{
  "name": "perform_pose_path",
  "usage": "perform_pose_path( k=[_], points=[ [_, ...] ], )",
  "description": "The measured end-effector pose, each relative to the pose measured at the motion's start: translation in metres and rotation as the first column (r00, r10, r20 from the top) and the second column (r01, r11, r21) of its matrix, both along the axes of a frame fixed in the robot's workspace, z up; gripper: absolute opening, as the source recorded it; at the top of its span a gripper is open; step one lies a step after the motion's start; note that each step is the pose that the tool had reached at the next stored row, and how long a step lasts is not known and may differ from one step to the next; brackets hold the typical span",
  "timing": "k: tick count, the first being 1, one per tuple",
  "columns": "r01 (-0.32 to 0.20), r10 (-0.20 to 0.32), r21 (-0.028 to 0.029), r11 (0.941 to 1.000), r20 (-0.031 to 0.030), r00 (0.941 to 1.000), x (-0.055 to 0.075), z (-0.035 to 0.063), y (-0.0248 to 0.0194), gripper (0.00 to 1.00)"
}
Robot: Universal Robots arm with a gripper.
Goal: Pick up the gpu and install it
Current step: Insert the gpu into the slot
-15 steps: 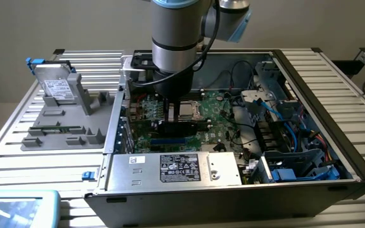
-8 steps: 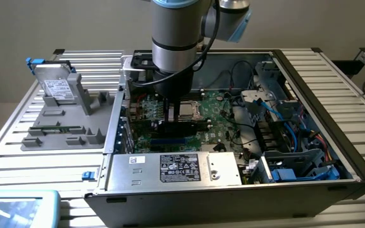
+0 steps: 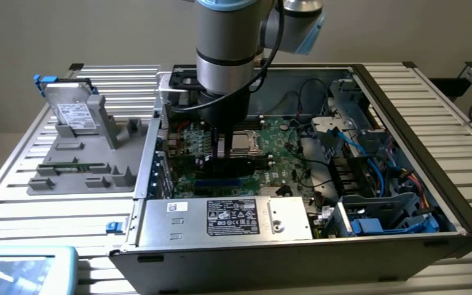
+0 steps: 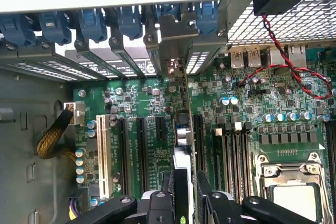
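gpu seen edge-on, held upright over motherboard slots, bracket end met against rear slot covers, card pinched between gripper fingers, seating not discernible, case laid open, hard drive parked at the exterior view's left.

Slatted metal table — open computer case and grey parts holder side by side

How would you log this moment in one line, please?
tool: shut on card | card: edge-on, upright over board slots in computer case | seated: cannot tell
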State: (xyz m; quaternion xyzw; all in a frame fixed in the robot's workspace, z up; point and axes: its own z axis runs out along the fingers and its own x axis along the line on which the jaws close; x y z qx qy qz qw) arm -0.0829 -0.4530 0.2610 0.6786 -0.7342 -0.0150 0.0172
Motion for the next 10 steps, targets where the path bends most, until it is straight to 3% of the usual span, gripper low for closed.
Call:
perform_pose_path(
  k=[10],
  points=[
    [0.002,-0.002,-0.0004,1.0,-0.0002,1.0,-0.0014,-0.0006,-0.0001,0.28]
  ],
)
